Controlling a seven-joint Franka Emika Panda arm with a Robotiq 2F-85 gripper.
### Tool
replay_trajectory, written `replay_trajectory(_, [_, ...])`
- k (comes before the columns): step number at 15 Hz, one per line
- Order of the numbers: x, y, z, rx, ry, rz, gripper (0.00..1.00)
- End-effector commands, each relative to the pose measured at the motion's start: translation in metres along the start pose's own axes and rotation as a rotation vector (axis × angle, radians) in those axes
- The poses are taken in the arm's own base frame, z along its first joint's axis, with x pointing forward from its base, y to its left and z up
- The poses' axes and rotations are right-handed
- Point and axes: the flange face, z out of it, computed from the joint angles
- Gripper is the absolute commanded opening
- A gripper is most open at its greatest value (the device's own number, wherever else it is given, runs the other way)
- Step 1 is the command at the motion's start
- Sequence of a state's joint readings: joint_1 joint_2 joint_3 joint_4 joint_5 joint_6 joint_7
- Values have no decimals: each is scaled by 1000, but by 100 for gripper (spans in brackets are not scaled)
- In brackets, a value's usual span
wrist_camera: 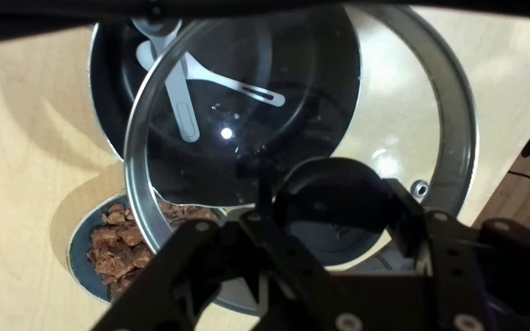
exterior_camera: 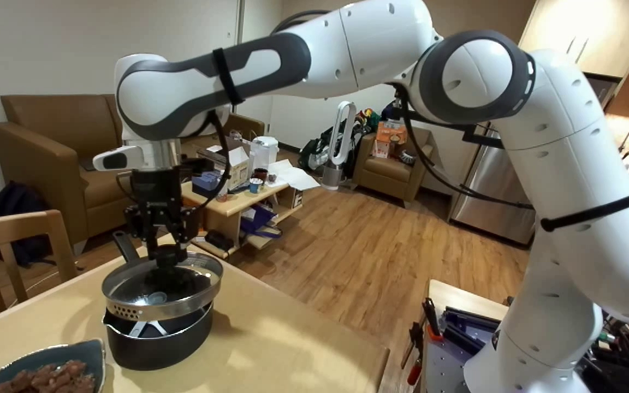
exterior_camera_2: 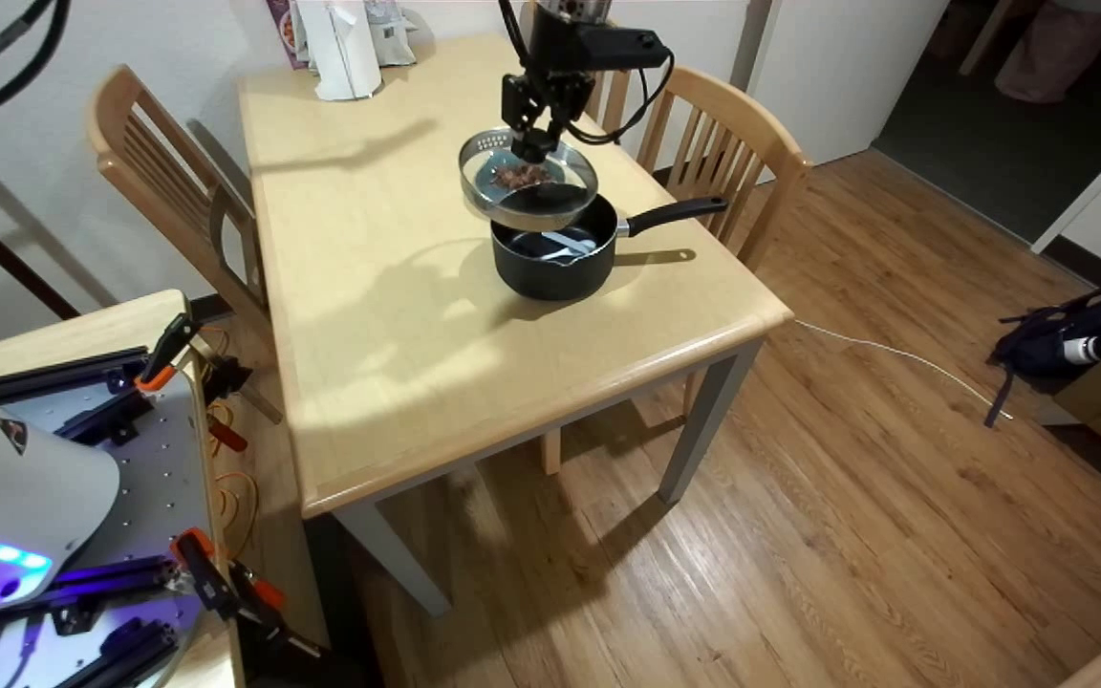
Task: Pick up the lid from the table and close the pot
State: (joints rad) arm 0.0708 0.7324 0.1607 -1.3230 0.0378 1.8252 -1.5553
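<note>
While the gripper (wrist_camera: 334,202) clamps the lid (exterior_camera: 191,286) by its knob (wrist_camera: 334,243), off-centre above the pot (exterior_camera_2: 550,272), both exterior views show the pot handle (exterior_camera_2: 675,214); the wrist view shows a metal eyelet (wrist_camera: 419,188).

Lid (exterior_camera_2: 528,183) above pot (exterior_camera_2: 553,274), seemingly apart

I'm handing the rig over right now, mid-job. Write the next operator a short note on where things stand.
Gripper: shut on the knob of the glass lid.
Lid: held above the pot, not seated; in the wrist view the two do not line up.
Pot: on the table, with two pale utensils inside; a dish of brown food stands nearby.
Done: lid picked up off the table.
Left: probably centre the lid over the pot, lower it until it seats, then let go of the knob. I can't tell whether the utensils will clear it.
</note>
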Motion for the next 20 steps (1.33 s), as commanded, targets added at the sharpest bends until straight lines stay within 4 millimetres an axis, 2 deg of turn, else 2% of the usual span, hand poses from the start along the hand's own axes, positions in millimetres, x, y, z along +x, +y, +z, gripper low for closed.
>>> replay_trajectory(1, [2, 7, -11, 7, -12, 79, 34])
replay_trajectory(7, [-9, 7, -1, 25, -17, 196, 34])
replay_trajectory(11, [-11, 13, 20, 18, -37, 269, 34])
replay_trajectory(16, [-4, 22, 47, 1, -45, 250, 34])
replay_trajectory(20, [0, 26, 52, -40, -71, 236, 34])
